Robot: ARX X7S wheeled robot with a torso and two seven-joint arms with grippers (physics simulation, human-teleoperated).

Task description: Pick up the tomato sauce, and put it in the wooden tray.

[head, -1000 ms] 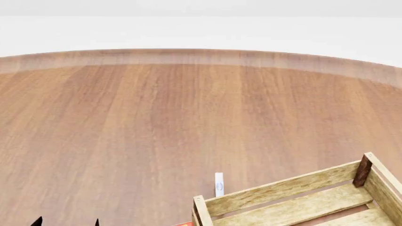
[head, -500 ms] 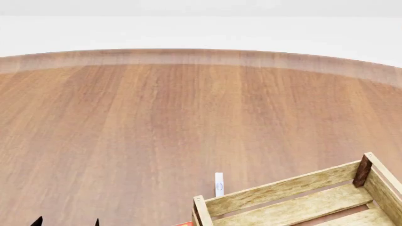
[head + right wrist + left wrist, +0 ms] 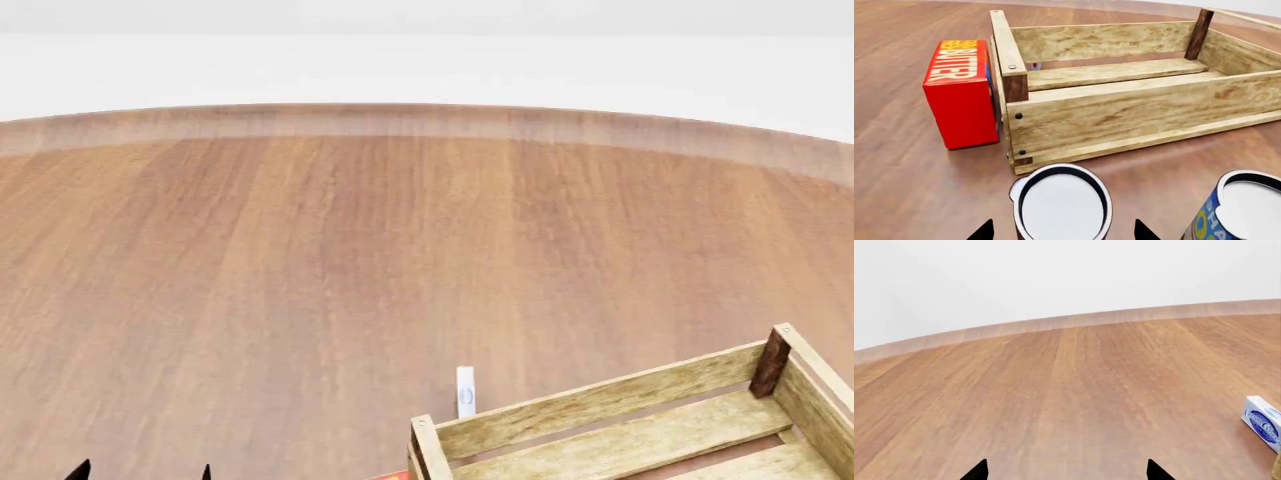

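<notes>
Two dark fingertips of the right pincer [image 3: 1062, 231] show at the near edge of the right wrist view, set wide apart, so the pincer is open and holds nothing. Between those tips stands the tomato sauce [image 3: 1062, 205], an upright can seen from above, with a pale top ringed in black and a sliver of red side just visible. Nothing shows whether the tips touch it. Just beside it, to one side of the pincer, stands a second can [image 3: 1244, 210] with a blue and yellow label and a similar pale top.

Beyond the tomato sauce, a little farther from the pincer, sits the wooden tray [image 3: 1121, 117], a pale slatted crate with darker corner posts, its long side facing the pincer. A red butter box [image 3: 961, 95] stands on end against the tray's short side. All of these rest on a brown wooden table [image 3: 901, 170].

Two dark tips of the left pincer [image 3: 1066, 471] show in the left wrist view, also spread wide apart with only bare table between them. Ahead of it and off to one side stands a small white box with blue print [image 3: 1262, 422].

From the head view, the left pincer's tips [image 3: 143, 470] peek in at the lower edge, and the tray [image 3: 587, 405] lies well off to their right, the white box [image 3: 465, 390] just behind it.
</notes>
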